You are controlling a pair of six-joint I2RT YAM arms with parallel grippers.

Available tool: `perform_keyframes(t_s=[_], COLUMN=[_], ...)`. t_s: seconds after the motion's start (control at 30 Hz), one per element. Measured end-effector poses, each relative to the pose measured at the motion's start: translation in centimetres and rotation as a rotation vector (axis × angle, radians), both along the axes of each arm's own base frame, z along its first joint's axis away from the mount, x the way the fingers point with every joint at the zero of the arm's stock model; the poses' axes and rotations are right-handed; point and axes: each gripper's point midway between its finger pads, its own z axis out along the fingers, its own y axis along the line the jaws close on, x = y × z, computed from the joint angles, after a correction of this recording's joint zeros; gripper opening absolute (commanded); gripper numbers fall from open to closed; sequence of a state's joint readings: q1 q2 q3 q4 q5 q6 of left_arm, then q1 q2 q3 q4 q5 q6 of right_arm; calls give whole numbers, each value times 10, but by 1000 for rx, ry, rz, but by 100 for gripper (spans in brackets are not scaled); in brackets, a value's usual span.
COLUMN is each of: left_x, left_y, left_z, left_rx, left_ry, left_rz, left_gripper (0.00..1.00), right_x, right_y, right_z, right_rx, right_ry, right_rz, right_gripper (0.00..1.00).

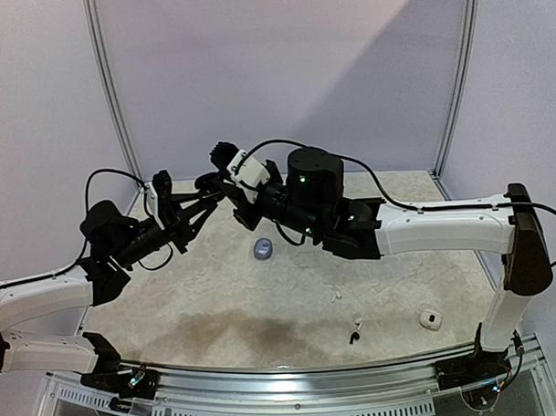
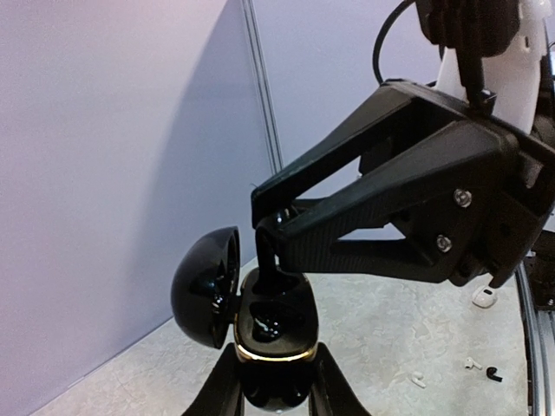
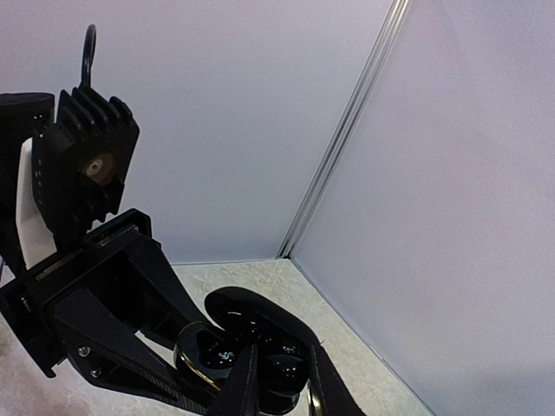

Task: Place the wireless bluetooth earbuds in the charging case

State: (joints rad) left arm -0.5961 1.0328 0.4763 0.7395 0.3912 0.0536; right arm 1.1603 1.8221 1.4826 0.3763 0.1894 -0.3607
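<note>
Left gripper (image 2: 276,394): closed tight on the base of the black case (image 2: 277,334), one finger on each side, holding it up off the table (image 1: 217,301).
Lid (image 2: 208,286): swung open, up and to the left of the left fingers in the left wrist view.
Right gripper (image 2: 264,224): nearly closed, with its tips pinching the held earbud (image 2: 264,256) just above the black case's open mouth.
Held earbud: black, hanging from the right fingertips with its lower end down in the black case.
Grey case (image 1: 263,249): on the table, below both sets of fingertips and apart from them.
White earbuds (image 2: 418,379): on the table, well apart from both grippers.
Loose black earbud (image 1: 354,336): on the table near the white earbuds, far from the fingers.
White case (image 1: 431,319): on the table, farthest from the fingertips.
</note>
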Motion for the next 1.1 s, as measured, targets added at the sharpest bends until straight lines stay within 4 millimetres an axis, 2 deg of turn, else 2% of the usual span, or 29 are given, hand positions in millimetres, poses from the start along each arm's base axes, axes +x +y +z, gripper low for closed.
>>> perform_keyframes(t_s=[0.57,1.1], left_x=[1,1], left_y=[1,1], left_z=[1,1], left_rx=[-4,-16], left_ry=[0,19], left_rz=[6,1], left_gripper=[0,0], right_x=[1,6], right_y=[1,2], right_z=[-4,0], right_rx=[-13,-6], right_ry=[6,19], right_rz=[-10,-34], right_gripper=[22,43])
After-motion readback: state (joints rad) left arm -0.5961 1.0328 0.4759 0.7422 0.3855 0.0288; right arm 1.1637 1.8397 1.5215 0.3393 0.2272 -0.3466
